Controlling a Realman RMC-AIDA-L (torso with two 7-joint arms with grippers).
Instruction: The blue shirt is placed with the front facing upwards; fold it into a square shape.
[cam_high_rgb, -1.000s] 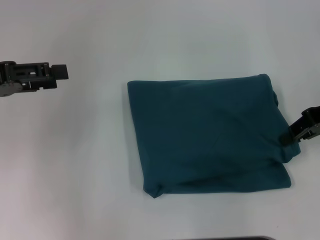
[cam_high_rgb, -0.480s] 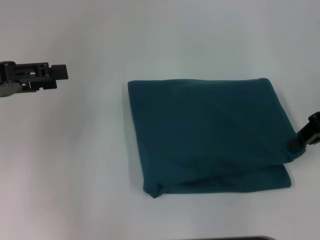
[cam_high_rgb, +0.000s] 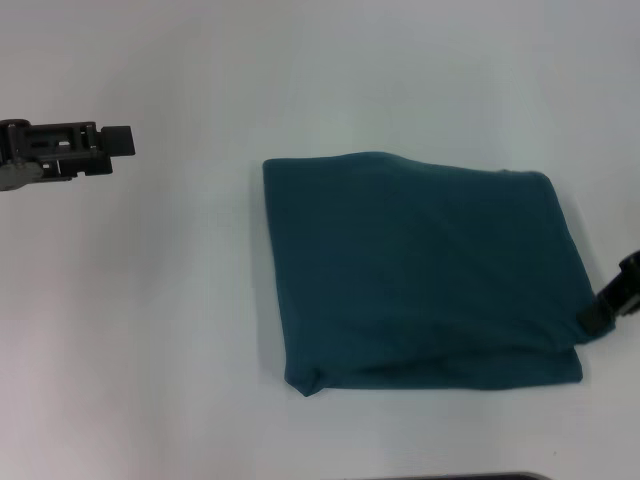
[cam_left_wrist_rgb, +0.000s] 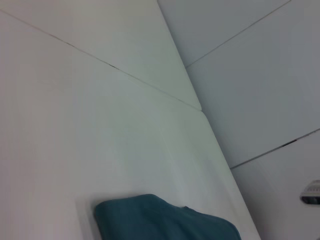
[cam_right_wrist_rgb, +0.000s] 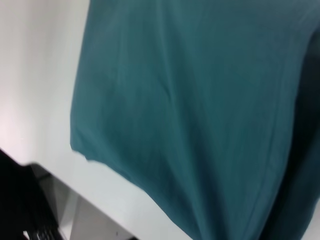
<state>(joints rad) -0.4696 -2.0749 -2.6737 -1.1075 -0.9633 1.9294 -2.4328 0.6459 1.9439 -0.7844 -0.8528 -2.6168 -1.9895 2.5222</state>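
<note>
- White tabletop (cam_high_rgb: 180, 330) stretches across the whole scene, seamed panels visible beyond its far edge from the left wrist.
- Folded into a compact, roughly square packet, the blue shirt (cam_high_rgb: 420, 270) lies right of centre on the table; no sleeves, collar or lettering show, so the folding looks essentially done, with perhaps only the slightly bowed far edge and the offset near layer left to tidy.
- At the packet's near-right corner, the right gripper (cam_high_rgb: 608, 305) pinches the cloth edge; its jaws are clamped.
- Well apart, out to the left, the left gripper (cam_high_rgb: 105, 145) hovers idle, its jaw state unclear.
</note>
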